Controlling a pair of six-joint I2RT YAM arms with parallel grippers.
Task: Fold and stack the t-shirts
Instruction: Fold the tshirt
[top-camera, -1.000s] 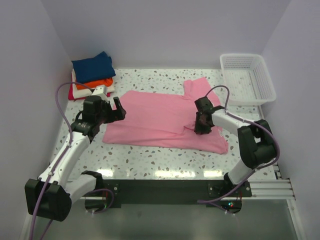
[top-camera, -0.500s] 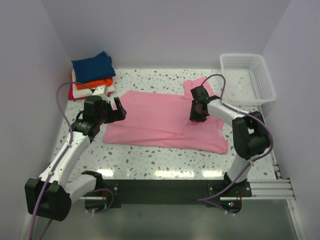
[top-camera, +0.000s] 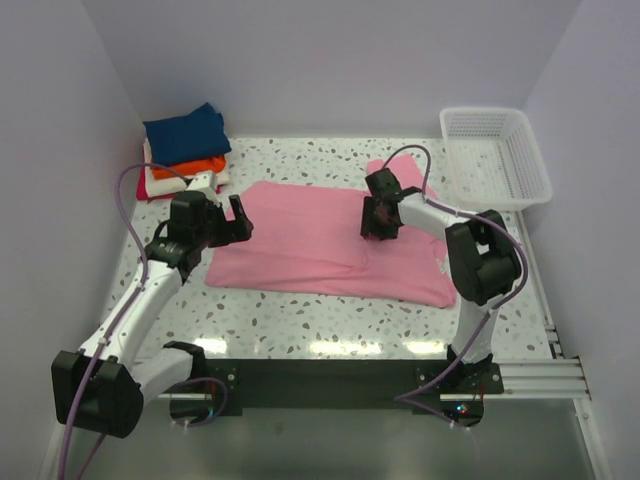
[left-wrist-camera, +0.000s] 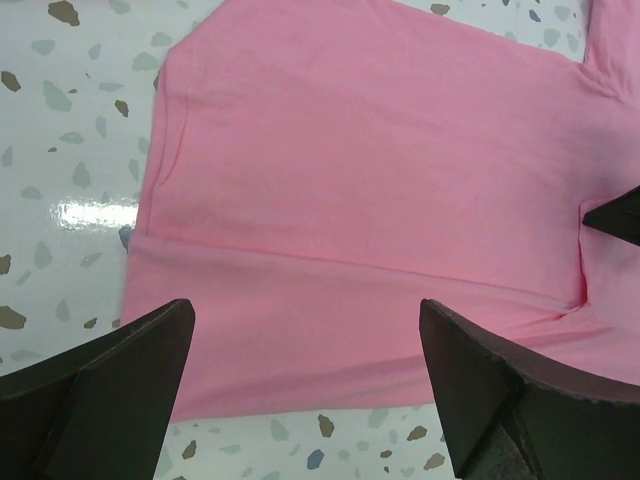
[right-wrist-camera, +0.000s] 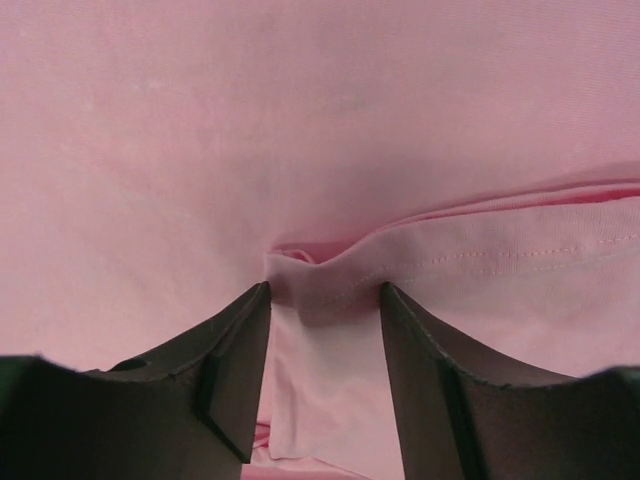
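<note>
Your right gripper (right-wrist-camera: 323, 298) has its fingers partway apart, astride a puckered fold of the pink t-shirt (top-camera: 300, 240) by a stitched hem; you cannot tell whether they grip it. Your left gripper (left-wrist-camera: 305, 312) gapes wide, holding nothing, above the shirt's left edge. The shirt lies spread on the table (top-camera: 300, 320), and the folded t-shirts (top-camera: 185, 150) sit stacked in the far left corner

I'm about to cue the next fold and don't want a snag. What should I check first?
1. Left gripper open: ok.
2. Left gripper above the pink t-shirt, near its left edge: ok.
3. Right gripper free of cloth: cannot tell; a bunched fold sits between its fingers.
4. Pink t-shirt lying flat: not ok, puckered at the right gripper.
5. Folded stack tidy at the back left: ok.
</note>
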